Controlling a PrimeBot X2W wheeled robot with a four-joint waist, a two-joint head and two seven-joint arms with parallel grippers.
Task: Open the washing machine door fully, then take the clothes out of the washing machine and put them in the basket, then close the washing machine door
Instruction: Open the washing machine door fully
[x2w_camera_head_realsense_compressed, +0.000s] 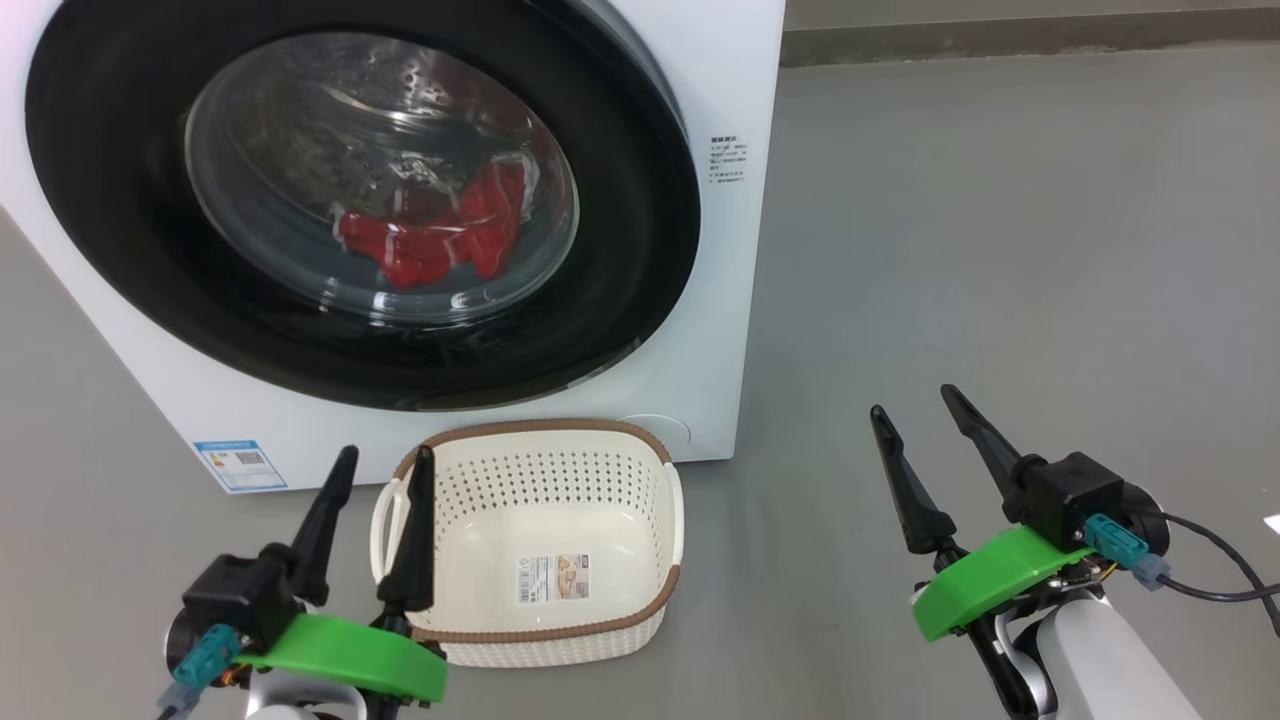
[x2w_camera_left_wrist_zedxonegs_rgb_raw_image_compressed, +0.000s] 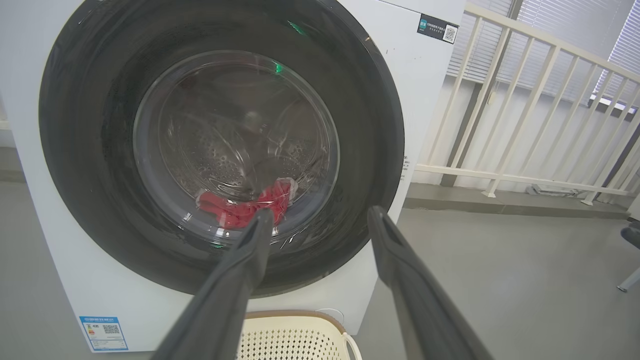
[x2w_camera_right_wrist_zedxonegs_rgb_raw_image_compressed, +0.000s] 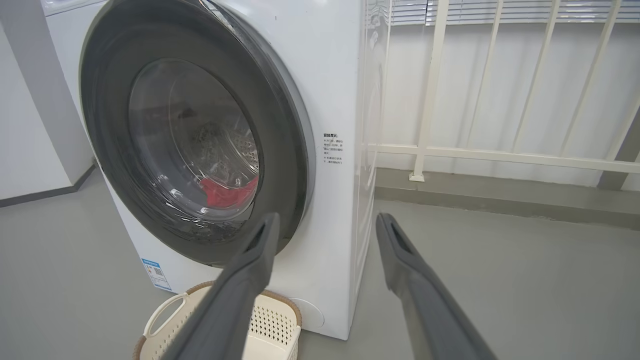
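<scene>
The washing machine door (x2w_camera_head_realsense_compressed: 362, 190) is closed against the washing machine (x2w_camera_head_realsense_compressed: 725, 90) and takes up the upper left of the head view; the clothes (x2w_camera_head_realsense_compressed: 435, 238) lie inside the drum, visible as a red heap through the lower part of the glass. The step in hand appears to be opening the door. The left gripper (x2w_camera_head_realsense_compressed: 386, 452), at lower left, and the right gripper (x2w_camera_head_realsense_compressed: 913, 400), at lower right, both have fingers spread wide and hold nothing. No handle or recess can be made out on the black rim, so locate the free edge first; the right wrist view suggests the rim stands proud at its right side. Hook one finger behind that edge and pull along the door's arc, not straight back. The basket (x2w_camera_head_realsense_compressed: 545, 430) sits on the floor just below the door and touching the machine's base, beside the left fingers; keep the arm clear of it. A pale railing (x2w_camera_right_wrist_zedxonegs_rgb_raw_image_compressed: 430, 100) stands beyond the machine, well clear.
</scene>
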